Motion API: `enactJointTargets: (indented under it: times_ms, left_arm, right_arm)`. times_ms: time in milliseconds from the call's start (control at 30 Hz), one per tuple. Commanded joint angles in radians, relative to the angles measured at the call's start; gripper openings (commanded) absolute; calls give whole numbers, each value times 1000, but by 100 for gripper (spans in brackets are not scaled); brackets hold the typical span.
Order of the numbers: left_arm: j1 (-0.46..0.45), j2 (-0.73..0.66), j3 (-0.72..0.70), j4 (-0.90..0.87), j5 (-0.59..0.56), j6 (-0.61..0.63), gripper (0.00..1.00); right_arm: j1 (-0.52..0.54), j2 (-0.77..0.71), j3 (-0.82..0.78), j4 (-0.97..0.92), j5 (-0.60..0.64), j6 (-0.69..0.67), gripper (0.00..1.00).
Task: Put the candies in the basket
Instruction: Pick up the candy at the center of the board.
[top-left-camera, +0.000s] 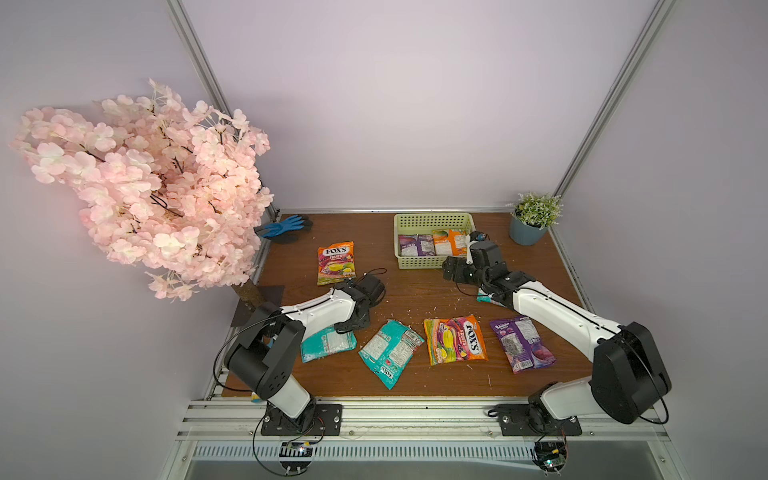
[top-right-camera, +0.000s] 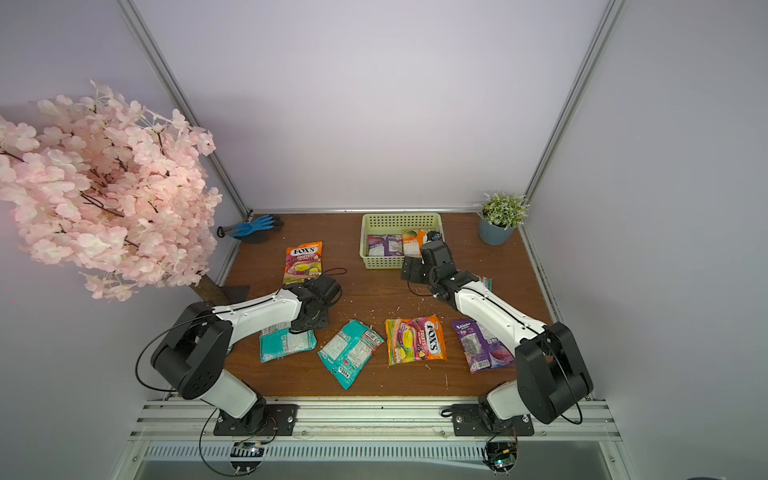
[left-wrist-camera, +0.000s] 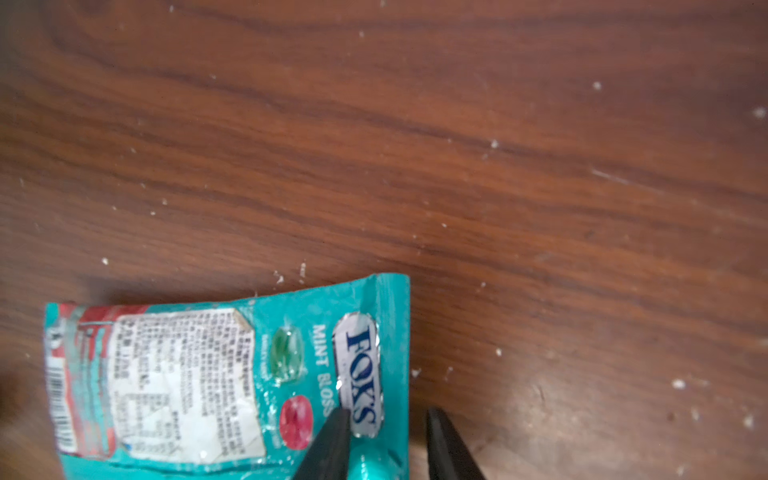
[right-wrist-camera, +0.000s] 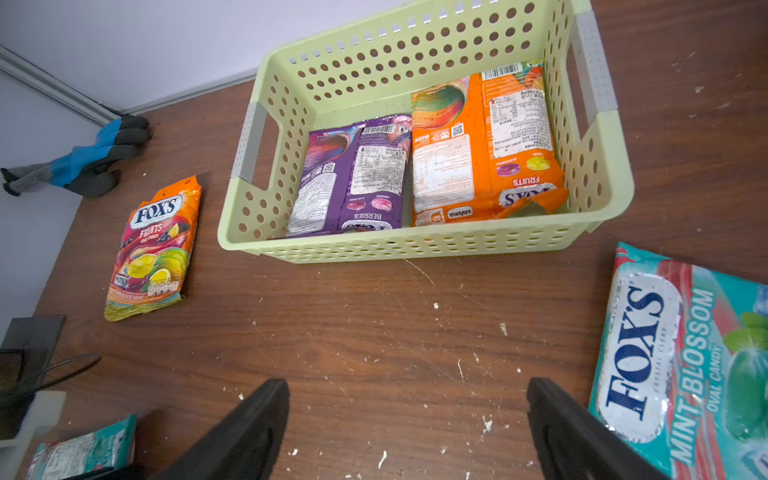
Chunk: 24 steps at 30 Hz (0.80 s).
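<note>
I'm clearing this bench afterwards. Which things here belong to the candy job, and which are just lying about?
Job: basket; inside it, packed purple bag, packed orange bag; loose: far orange bag, near orange bag, left teal bag, middle teal bag, right teal bag, near purple bag.
Lying about: blue glove, potted plant, blossom tree.

Soft even light; left wrist view of teal bag blurred.

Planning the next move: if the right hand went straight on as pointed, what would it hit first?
The right hand would likely meet bare table just short of the basket, though depth is unclear.
</note>
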Motion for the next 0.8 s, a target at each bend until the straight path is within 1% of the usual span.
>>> enactJointTargets:
  times_ms: [0,100,133,333,467,533,633,767]
  left_arm:
    - [-9,39,-39,-38,-21,-21,19]
    - [-9,8,-30,-39,-20,-7,2]
    - [-9,-10,-25,-40,-16,5,0]
    - [-9,-177,42,-63,-8,61,0]
    - [-8,-268,158,-64,15,86,0]
    - [-7,-289,228,-63,43,80,0]
    - [-8,-284,344,-61,86,65,0]
    - [-7,-235,481,-24,75,-9,0]
  right_arm:
    - [1,-27,6,22,19,-16,96]
    - [1,-31,2,20,27,-19,96]
    - [1,-33,1,18,31,-20,96]
    - [0,-40,-7,21,38,-22,96]
    - [1,-50,-9,21,45,-19,95]
    - [1,-55,-8,20,50,-20,95]
    - [1,-66,-6,19,64,-19,95]
    - [1,-82,-18,32,77,-9,95]
